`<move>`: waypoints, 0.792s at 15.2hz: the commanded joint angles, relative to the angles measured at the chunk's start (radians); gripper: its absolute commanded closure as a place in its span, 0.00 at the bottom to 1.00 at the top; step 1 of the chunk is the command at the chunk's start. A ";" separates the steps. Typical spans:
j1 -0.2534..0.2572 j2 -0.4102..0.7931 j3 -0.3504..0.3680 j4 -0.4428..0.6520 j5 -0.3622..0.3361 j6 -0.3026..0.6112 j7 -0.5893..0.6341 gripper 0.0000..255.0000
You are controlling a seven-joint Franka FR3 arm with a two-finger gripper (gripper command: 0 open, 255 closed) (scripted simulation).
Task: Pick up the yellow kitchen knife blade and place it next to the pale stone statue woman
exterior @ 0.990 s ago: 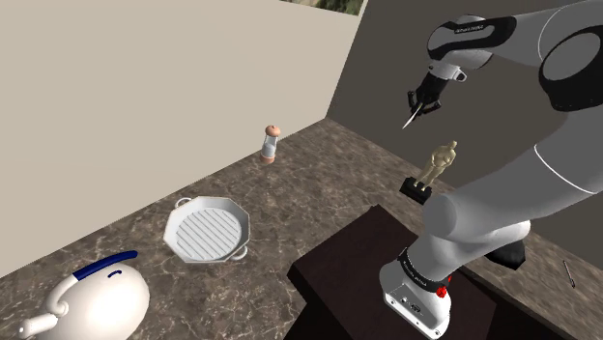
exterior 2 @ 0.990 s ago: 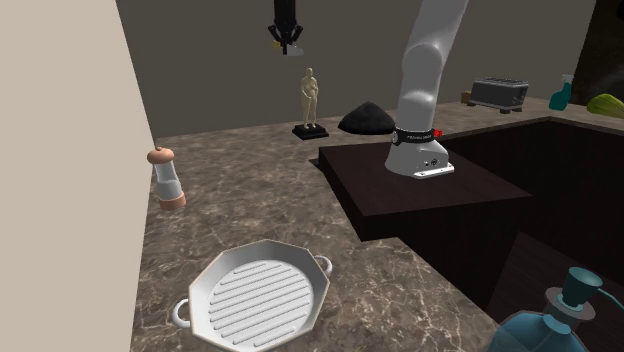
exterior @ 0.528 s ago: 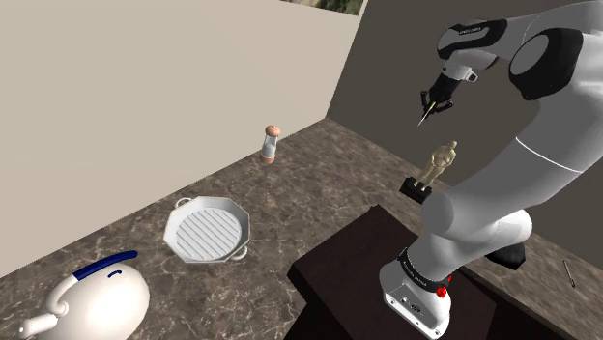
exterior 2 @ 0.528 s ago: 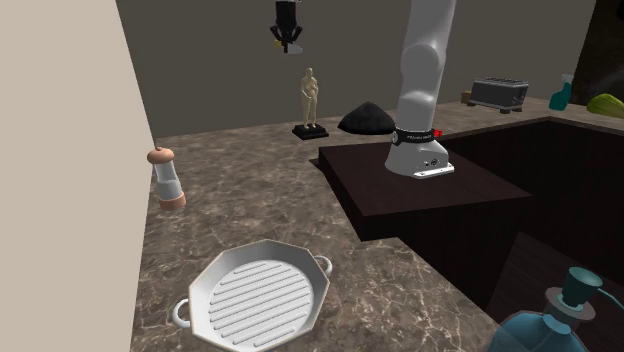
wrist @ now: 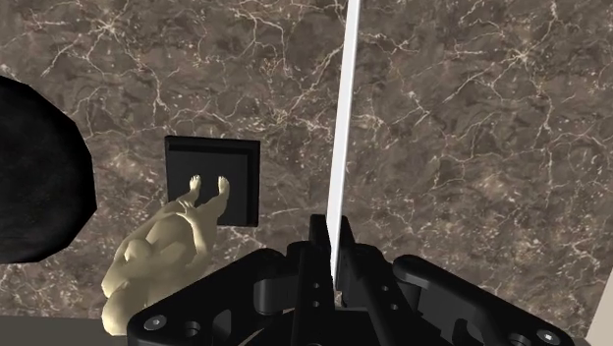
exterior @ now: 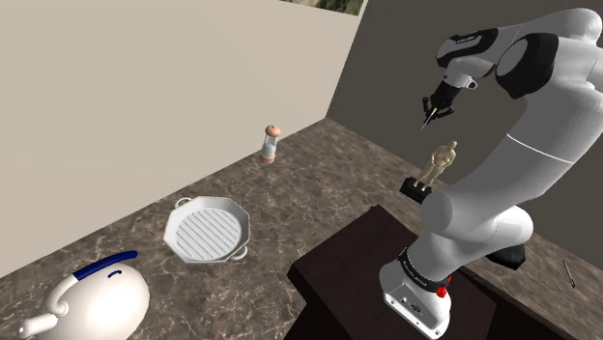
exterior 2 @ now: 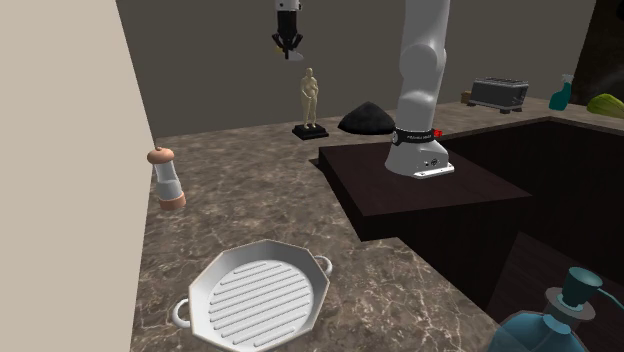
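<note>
High over the marble counter, my gripper (exterior: 430, 110) (exterior 2: 287, 42) is shut on a thin pale knife (exterior: 424, 122) (exterior 2: 295, 56) (wrist: 343, 147). The blade sticks out from between the fingers (wrist: 318, 258), pointing down. The pale stone statue of a woman (exterior: 443, 160) (exterior 2: 310, 95) (wrist: 162, 258) stands upright on a black square base (wrist: 213, 179) against the dark wall. The gripper hangs well above the statue and a little to the shoulder view's left of it. In the wrist view the blade passes beside the base, over bare counter.
A black rounded object (exterior 2: 370, 120) (wrist: 39, 177) sits close to the statue. A pepper mill (exterior: 272, 143) and a white ridged grill pan (exterior: 207, 231) stand farther off. A white kettle (exterior: 92, 297) is at the near corner. The dark stand (exterior 2: 430, 190) borders the counter.
The gripper with the knife has shifted slightly toward the shoulder view's right, nearer to above the statue, and the arm's upper joints have swung left. Nothing on the counter moved.
</note>
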 commanded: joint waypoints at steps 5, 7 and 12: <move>-0.001 0.016 0.000 -0.063 0.006 0.079 -0.004 1.00; -0.002 0.023 0.001 -0.082 0.008 0.104 -0.006 1.00; -0.003 0.044 0.002 -0.124 0.017 0.167 -0.011 1.00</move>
